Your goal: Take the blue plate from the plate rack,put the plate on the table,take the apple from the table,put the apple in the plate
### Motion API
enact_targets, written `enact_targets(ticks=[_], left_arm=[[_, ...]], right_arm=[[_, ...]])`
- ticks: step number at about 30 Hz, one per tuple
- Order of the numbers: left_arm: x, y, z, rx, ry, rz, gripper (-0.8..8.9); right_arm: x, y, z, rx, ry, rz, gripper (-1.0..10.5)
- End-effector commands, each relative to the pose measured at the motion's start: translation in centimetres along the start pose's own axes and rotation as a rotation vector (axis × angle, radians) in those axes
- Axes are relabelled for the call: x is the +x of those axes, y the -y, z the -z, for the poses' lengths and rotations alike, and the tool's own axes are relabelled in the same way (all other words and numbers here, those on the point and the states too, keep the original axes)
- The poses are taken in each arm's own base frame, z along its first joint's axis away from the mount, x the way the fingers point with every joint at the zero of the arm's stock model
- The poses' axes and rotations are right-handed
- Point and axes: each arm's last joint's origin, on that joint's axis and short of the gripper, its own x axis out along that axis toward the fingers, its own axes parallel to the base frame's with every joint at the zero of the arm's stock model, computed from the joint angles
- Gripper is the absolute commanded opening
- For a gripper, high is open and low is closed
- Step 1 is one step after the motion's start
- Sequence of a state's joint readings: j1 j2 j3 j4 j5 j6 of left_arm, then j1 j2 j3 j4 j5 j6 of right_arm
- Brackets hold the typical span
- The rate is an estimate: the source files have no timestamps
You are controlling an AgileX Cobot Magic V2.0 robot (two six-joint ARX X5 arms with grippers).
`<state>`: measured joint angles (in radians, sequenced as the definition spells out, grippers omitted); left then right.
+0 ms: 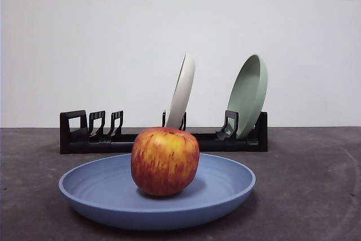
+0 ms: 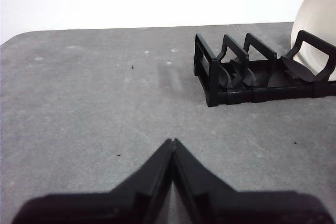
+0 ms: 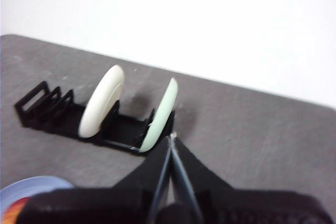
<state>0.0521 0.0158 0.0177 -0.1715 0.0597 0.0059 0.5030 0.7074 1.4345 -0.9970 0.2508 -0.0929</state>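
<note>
Nearest the front camera, the blue plate (image 1: 157, 202) lies flat on the table (image 1: 316, 184), its near rim a little above the picture's lower edge. The apple (image 1: 164, 161) sits inside it, resting near the plate's middle, stem dimple facing up. It hides part of the plate rack (image 1: 163, 138) behind, whose long axis runs left to right across the view. 2 plates stand on edge in the rack: a cream plate (image 1: 181, 91) near the middle and a green plate (image 1: 248, 95) near the right end, both leaning right. The squared loop is at the rack's left end, with 2 empty holders beside it. Neither arm shows in this view.

From the left wrist, the left gripper (image 2: 172, 141) hangs over bare table with its jaws pressed together, holding nothing. Only the loop end of the rack (image 2: 247, 74) is in frame, and the cream plate (image 2: 317, 24) is cut off at the picture's edge. The blue plate and apple are out of view.

From the right wrist, the picture is blurred. The right gripper (image 3: 171, 137) has its jaws together and empty, its tip overlapping the green plate (image 3: 160, 114). The cream plate (image 3: 102, 100) stands beside it in the rack (image 3: 63, 111). A sliver of the blue plate (image 3: 31, 187) and apple (image 3: 13, 208) shows at one corner, mostly hidden behind the gripper body.
</note>
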Motion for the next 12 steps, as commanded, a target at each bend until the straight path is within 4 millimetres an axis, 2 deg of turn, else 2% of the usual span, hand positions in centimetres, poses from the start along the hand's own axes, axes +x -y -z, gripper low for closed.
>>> enact_targets(ticks=[1, 6, 12], left_arm=[[0.1, 0.0, 0.3, -0.010, -0.003, -0.001, -0.04], [0.1, 0.0, 0.3, -0.010, -0.003, -0.001, -0.04], [0.1, 0.0, 0.3, -0.010, -0.003, -0.001, -0.04]], right_arm=[[1.9, -0.1, 3.3, -0.106, 0.007, 0.077, 0.0], [5.4, 0.2, 9.6, -0.046, 0.037, 0.251, 0.0], [9.3, 0.2, 18.7, 0.075, 0.037, 0.291, 0.0]])
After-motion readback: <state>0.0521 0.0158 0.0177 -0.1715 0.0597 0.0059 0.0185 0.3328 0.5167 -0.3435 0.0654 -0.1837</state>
